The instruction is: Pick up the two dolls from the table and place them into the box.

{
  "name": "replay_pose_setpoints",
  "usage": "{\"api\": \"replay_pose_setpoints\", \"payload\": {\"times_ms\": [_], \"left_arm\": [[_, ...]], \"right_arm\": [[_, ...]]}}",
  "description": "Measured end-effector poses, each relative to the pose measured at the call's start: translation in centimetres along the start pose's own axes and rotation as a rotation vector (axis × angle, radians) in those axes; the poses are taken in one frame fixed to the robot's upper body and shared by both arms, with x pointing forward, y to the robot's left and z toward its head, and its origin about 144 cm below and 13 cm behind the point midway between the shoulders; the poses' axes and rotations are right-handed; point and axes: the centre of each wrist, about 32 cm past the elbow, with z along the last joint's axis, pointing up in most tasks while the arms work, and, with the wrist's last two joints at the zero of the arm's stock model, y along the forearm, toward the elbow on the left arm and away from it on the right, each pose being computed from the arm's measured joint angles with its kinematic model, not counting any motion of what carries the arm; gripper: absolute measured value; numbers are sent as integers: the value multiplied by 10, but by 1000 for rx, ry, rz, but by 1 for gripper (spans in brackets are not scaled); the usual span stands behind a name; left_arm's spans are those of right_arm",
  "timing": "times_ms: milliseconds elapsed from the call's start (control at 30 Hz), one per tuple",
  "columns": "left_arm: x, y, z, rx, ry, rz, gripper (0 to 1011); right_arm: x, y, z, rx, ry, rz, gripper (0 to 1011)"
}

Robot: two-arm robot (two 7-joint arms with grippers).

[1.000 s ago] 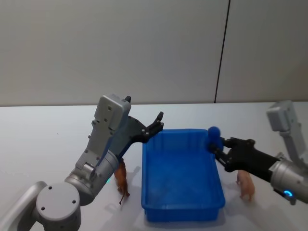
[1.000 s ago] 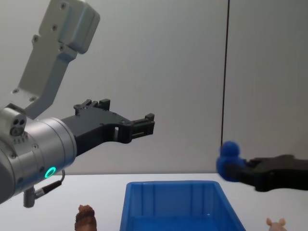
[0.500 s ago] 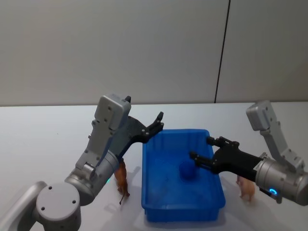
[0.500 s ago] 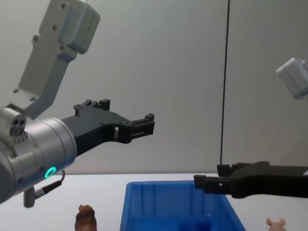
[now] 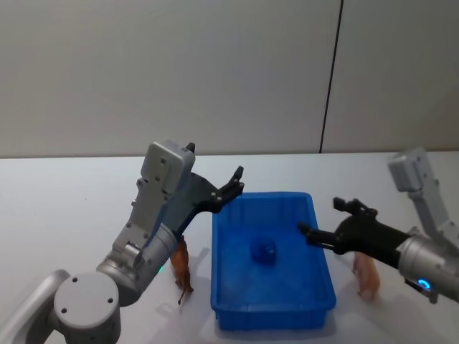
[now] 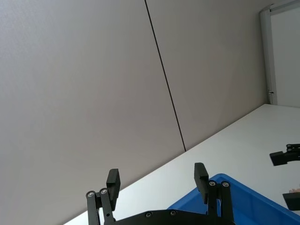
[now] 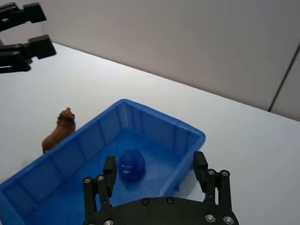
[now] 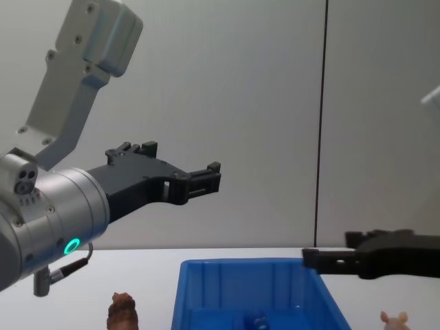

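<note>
Both dolls stand on the table outside the box; both pincers are spread wide and empty.
In the head view, the right gripper [image 5: 320, 218] hovers at centre right over the right rim of the blue box [image 5: 272, 319], its forearm reaching in from the right edge. The pink doll [image 5: 367, 276] stands on the white table [image 5: 72, 215] at lower right, beside the box and below that forearm. The left gripper [image 5: 235, 182] is held above the box's upper-left corner, its arm rising from lower left. The brown doll [image 5: 181, 269] stands beneath that forearm, left of the box. A small blue lump [image 5: 263, 251] lies inside the box.
</note>
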Motion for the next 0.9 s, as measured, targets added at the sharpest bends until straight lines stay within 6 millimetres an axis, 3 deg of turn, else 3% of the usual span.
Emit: {"api": "replay_pose_setpoints", "payload": {"times_ms": [533, 900], "left_arm": [[0, 0, 0, 0, 0, 0, 1001], [0, 0, 0, 0, 0, 0, 1001]], "right_arm": [[1, -45, -22, -62, 81, -127, 1001], [-4, -58, -36, -116, 106, -162, 1001]]}}
